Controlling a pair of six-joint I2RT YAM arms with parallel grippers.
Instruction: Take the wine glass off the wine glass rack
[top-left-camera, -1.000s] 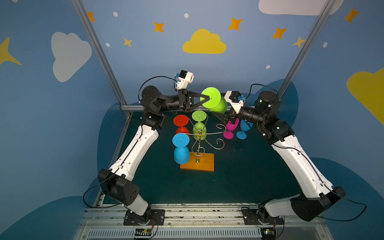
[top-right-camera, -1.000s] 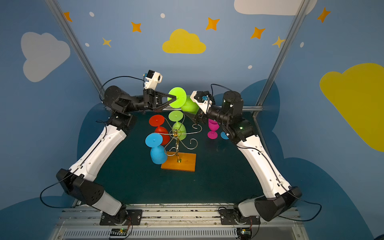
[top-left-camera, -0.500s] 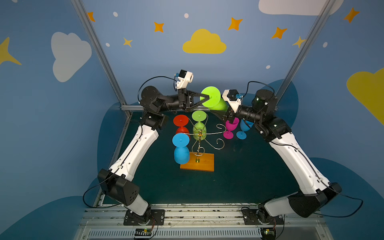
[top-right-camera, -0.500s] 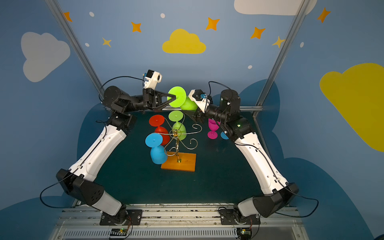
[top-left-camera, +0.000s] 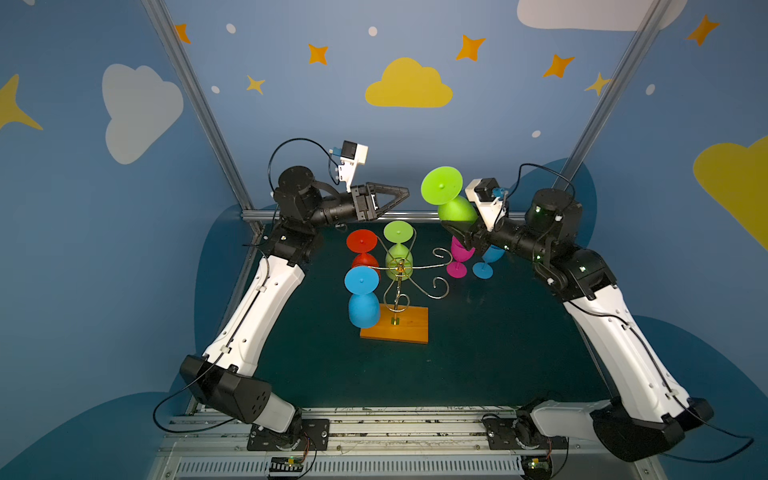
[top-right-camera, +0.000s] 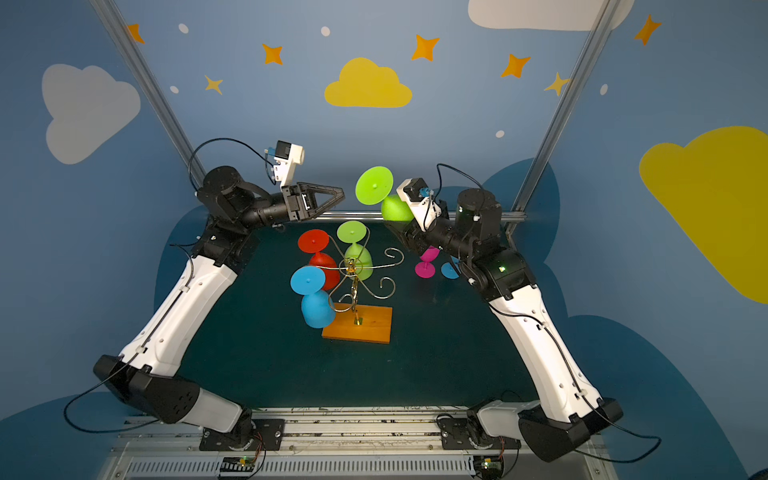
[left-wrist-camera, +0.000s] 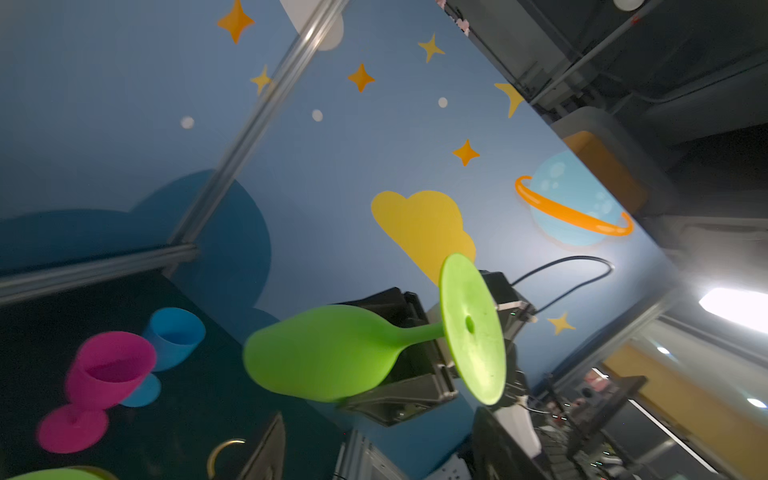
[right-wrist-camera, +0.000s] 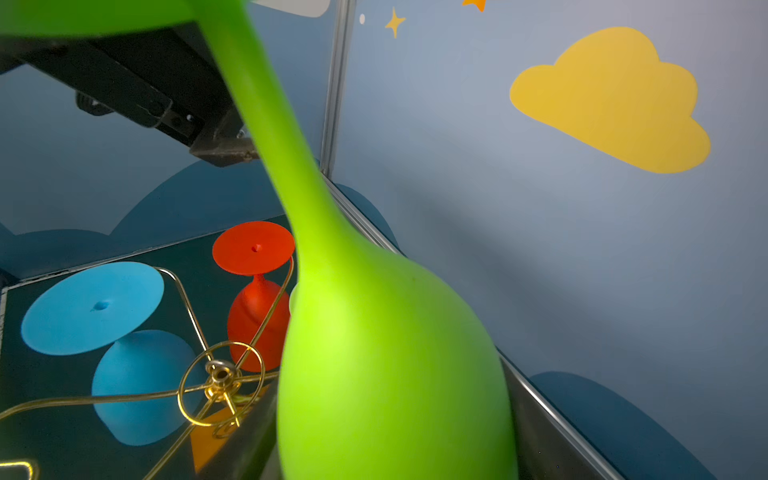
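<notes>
Left end effector (top-left-camera: 403, 194) has released; right end effector (top-left-camera: 455, 220) grasps lime wine glass (top-left-camera: 444, 191).
I judge it light, rubbery; bowl hold suits.

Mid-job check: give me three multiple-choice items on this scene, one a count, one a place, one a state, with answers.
1. How many glasses hang on the rack?
A. one
B. six
C. three

2. Where is the pink glass?
A. upright on the table
B. hung on the rack
C. lying on the rack's base

3. What holds the raised green glass?
A. both grippers
B. the right gripper alone
C. nothing

Answers:
1 C: a red glass, a green one and a blue one hang foot-up.
2 A: it stands on its foot beside a blue glass.
3 B: the right gripper clasps its bowl; the left gripper is open, clear of it.
</notes>
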